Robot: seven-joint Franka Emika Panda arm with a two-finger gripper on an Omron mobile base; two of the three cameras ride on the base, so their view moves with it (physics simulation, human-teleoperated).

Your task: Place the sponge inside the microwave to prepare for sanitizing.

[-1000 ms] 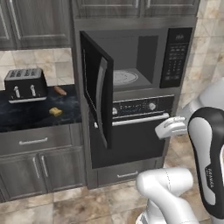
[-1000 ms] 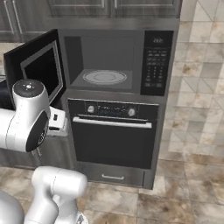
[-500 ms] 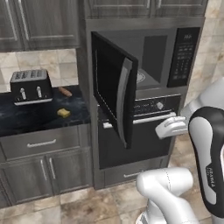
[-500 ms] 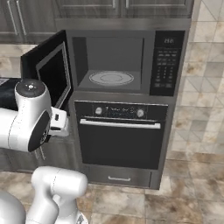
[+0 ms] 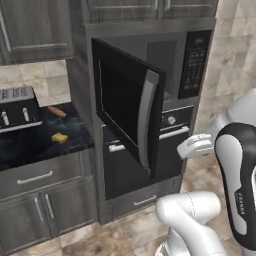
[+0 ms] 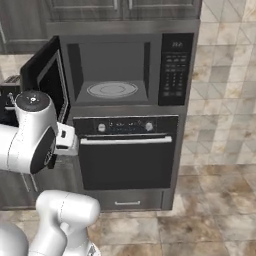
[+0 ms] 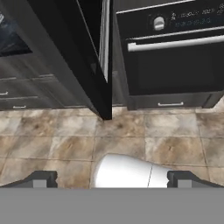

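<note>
The sponge [image 5: 60, 138], a small yellow block, lies on the dark counter [image 5: 30, 150] left of the microwave [image 5: 194, 62], in front of the toaster. The microwave [image 6: 112, 60] stands with its door [image 5: 127, 107] swung wide open to the left, and its round glass turntable [image 6: 112, 90] is bare. My gripper [image 7: 112, 180] is open with nothing between its fingers and looks down at the floor. Its white hand [image 5: 194, 146] hangs in front of the oven, right of the open door and well away from the sponge.
The oven [image 6: 125, 160] with knobs and a bar handle sits under the microwave. A toaster [image 5: 15, 107] and a reddish-brown sausage [image 5: 56, 111] are on the counter behind the sponge. The open door's edge [image 7: 101, 61] juts out between my hand and the counter.
The whole picture has shifted with the base: microwave, oven and counter are seen from a changed angle. The arm keeps its pose, the gripper stays open, and the sponge lies where it was.
</note>
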